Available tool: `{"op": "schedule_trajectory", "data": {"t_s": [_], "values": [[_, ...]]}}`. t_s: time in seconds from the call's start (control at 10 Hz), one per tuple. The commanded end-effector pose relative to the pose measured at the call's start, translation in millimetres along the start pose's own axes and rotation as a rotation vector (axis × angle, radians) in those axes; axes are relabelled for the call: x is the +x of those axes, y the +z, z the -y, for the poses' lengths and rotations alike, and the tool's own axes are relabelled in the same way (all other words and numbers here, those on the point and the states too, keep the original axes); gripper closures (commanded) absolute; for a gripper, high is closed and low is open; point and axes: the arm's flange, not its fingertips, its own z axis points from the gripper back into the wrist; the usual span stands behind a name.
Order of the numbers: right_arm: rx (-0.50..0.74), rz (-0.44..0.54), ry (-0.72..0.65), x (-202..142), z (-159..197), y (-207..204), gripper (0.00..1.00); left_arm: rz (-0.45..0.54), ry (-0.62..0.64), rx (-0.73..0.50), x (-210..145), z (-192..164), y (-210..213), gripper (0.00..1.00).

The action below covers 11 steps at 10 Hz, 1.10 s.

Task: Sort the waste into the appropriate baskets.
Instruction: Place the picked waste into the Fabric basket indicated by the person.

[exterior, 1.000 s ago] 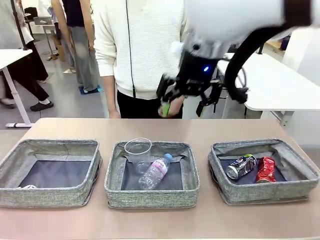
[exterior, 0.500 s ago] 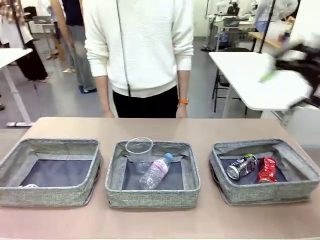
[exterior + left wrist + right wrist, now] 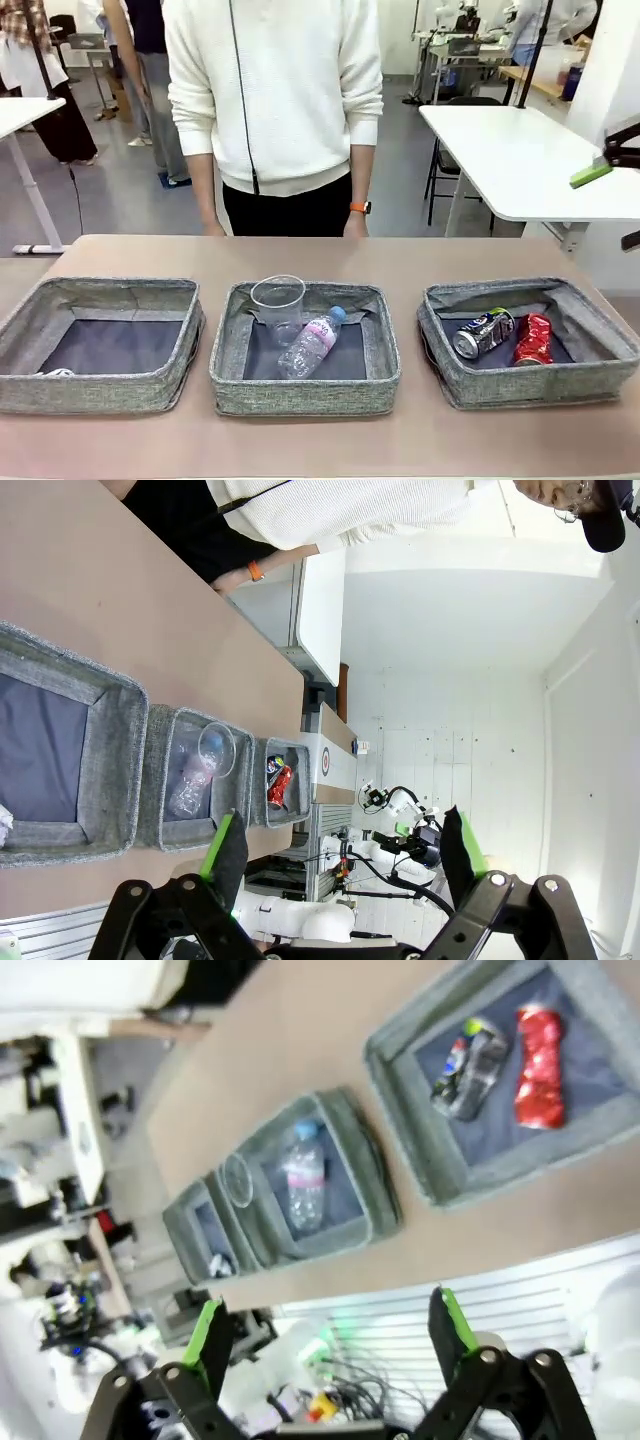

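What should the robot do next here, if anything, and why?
Probably just park both arms. The table outside the baskets holds no litter: cup and bottle share the middle basket, both cans the right one, paper the left one. Both hands are open and empty.

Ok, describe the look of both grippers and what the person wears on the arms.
Left gripper and right gripper: black angular linkages, bolt heads, bright green pads on the jaws. The person wears a cream knit top with long sleeves and an orange wristband.
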Motion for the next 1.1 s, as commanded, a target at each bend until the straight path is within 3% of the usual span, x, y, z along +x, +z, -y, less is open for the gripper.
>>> {"op": "schedule_trajectory", "data": {"t_s": [0.0,0.1,0.2,0.3,0.5,0.6,0.7,1.0], "values": [[0.148,-0.089,-0.027,15,7,10,0.00,-0.003,-0.021,-0.017,0,1,1,0.00],[0.260,-0.228,-0.124,38,23,12,0.00,-0.003,-0.021,-0.017,0,1,1,0.00],[0.655,-0.617,-0.168,55,48,17,0.00,-0.003,-0.021,-0.017,0,1,1,0.00],[0.748,-0.669,-0.322,67,73,10,0.00,-0.003,-0.021,-0.017,0,1,1,0.00],[0.739,-0.624,-0.517,75,104,-6,0.00,-0.003,-0.021,-0.017,0,1,1,0.00],[0.596,-0.498,-0.519,63,93,-8,0.00,-0.003,-0.021,-0.017,0,1,1,0.00],[0.631,-0.469,-0.277,73,101,6,0.00,-0.003,-0.021,-0.017,0,1,1,0.00],[0.631,-0.469,-0.277,73,101,6,0.00,-0.003,-0.021,-0.017,0,1,1,0.00]]}}
